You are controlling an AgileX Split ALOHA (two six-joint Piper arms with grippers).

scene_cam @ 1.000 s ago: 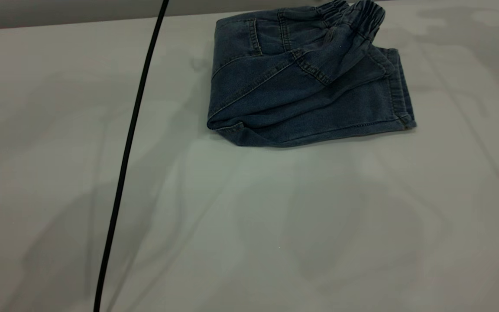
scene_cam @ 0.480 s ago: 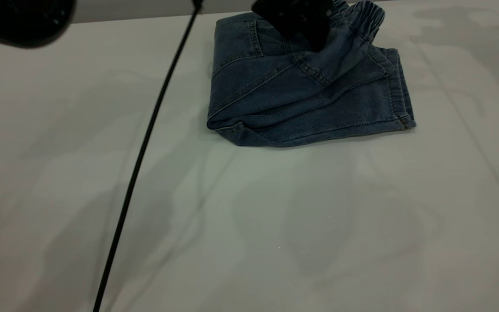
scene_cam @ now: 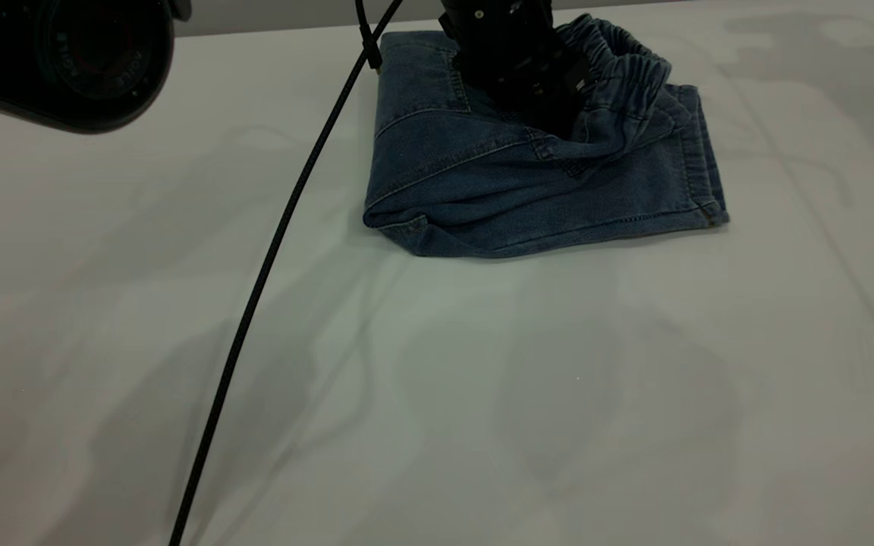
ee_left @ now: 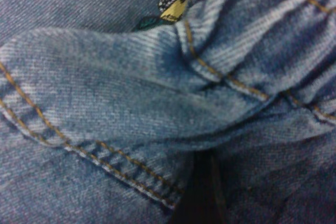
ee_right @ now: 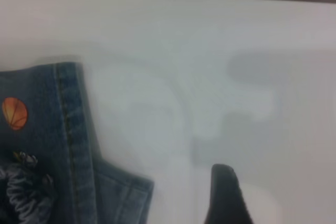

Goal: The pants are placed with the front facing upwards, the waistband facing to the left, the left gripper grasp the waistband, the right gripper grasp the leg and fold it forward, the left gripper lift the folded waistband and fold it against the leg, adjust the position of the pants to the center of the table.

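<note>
Just folded denim pants [scene_cam: 528, 182], ruffled waistband [scene_cam: 627, 72] under left end effector [scene_cam: 539, 91], grip unclear.

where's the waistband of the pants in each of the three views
Exterior view: the waistband runs along the pants' far right top, beside the left hand pressed into the denim.
Left wrist view: its ruffles fill one corner.
Right wrist view: a gathered bit at the picture's edge.
Shared landmark: the orange-brown stitching.

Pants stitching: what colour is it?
Orange-brown, against the blue denim of the pants; the left wrist view shows it best.
</note>
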